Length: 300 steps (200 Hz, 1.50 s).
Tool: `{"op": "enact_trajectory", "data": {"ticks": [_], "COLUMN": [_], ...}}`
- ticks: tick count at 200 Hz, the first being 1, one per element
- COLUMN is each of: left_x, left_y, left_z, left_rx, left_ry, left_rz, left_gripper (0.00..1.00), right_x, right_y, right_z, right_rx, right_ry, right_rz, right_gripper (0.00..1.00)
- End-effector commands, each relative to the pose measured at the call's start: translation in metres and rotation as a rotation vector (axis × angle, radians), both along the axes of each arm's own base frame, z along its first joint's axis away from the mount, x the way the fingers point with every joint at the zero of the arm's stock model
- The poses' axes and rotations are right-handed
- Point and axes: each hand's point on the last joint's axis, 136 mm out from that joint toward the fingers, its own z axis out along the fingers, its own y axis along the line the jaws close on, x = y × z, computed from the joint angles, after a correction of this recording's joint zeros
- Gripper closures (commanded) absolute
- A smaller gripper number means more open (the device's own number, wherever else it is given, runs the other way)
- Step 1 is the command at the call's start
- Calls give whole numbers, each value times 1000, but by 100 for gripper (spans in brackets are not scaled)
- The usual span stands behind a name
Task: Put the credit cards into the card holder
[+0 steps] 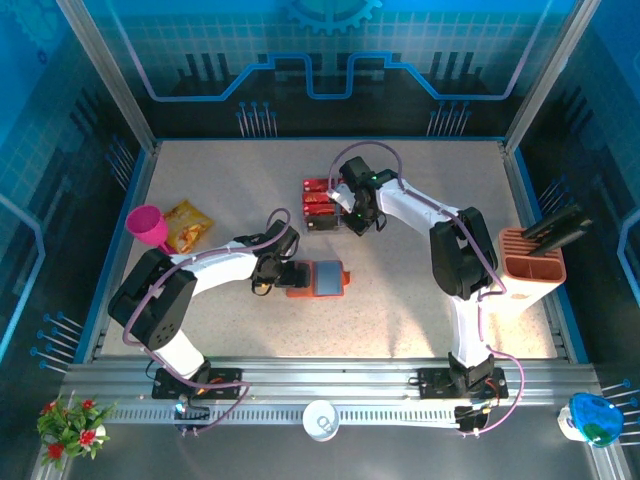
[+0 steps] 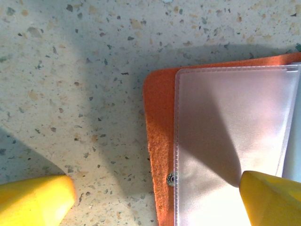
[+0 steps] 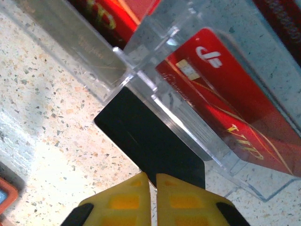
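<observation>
The card holder [image 1: 318, 278] lies open at mid-table, an orange-red wallet [image 2: 159, 141] with a clear plastic pocket [image 2: 230, 132] on its inside. My left gripper [image 2: 157, 188] is open astride the wallet's left edge, with one finger [image 2: 37, 200] over bare table and the other [image 2: 273, 197] over the pocket. Red credit cards [image 3: 230, 99] stand in a clear plastic box [image 3: 141, 75] behind it [image 1: 322, 205]. My right gripper [image 3: 153, 181] is shut, its tips at the near edge of a black card [image 3: 150, 136] at the front of the box. I cannot tell whether it pinches that card.
A pink cup [image 1: 147, 225] and a yellow snack bag [image 1: 188, 226] lie at the left. At the right edge stands an orange slotted rack [image 1: 532, 268] holding a black item [image 1: 555, 226]. On the front rail are a white cup [image 1: 322, 420], a small plant [image 1: 70, 420] and a blue-white object [image 1: 590, 418].
</observation>
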Motion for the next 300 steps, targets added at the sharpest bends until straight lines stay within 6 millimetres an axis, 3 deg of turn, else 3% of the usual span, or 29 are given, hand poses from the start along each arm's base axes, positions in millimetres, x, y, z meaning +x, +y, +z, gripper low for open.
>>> {"op": "enact_trajectory", "data": {"ticks": [1,83,118,152,184,208,268,300], "left_x": [3,1,1,0,-1,-1,-2,-2], "left_y": [-17,-17,-16,-15,-15,-15,-15,-15], "left_z": [-31,-31,-31,-30,-30,-29,-27,-25], "left_rx": [-64,-68,-72,-72,-73,-73,-74,-77], "left_ry": [17,18,18,15,14,14,13,9], "left_rz": [-59,-55,-50,-47,-46,-46,-46,-47], "left_gripper": [5,5,5,5,5,5,5,5], "right_x": [-8,-2,-1,0,0,0,0,-5], "right_y": [-10,-8,-7,-9,-7,-5,4,12], "right_z": [-2,22,13,0,-5,-6,29,56], "right_rx": [-28,-24,-45,-62,-60,-55,-11,39], "right_ry": [18,-67,-46,-22,-12,-9,-67,-102], "right_rz": [-9,2,8,1,-1,1,24,30], "right_gripper": [94,100,100,78,78,84,100,100]}}
